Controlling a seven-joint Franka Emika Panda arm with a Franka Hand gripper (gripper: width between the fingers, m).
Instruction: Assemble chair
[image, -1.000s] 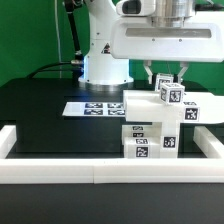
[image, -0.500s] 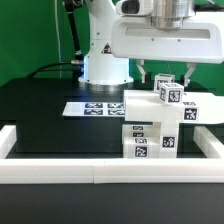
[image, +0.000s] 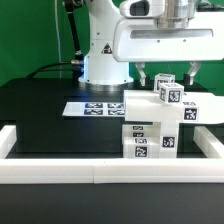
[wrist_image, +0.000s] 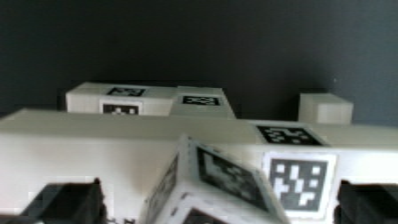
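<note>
The partly built white chair (image: 150, 125) stands at the exterior view's right, with tagged blocks stacked under a wide flat slab. A small tagged post (image: 168, 92) sticks up from its top. My gripper (image: 166, 74) hangs straight over that post, open, with one finger on each side and a gap between them and the post. In the wrist view the post (wrist_image: 231, 185) rises between the two dark fingers (wrist_image: 71, 200), and nothing is gripped. The slab (wrist_image: 107, 135) runs across below it.
The marker board (image: 95, 108) lies flat on the black table behind the chair. A low white border rail (image: 100, 172) runs along the front and sides. The robot base (image: 100, 60) stands at the back. In the wrist view, two more white blocks (wrist_image: 151, 98) (wrist_image: 324, 108) lie beyond the slab.
The fingers were shut on the top post a second ago. They have spread wide and let it go. The post stays on the chair.
</note>
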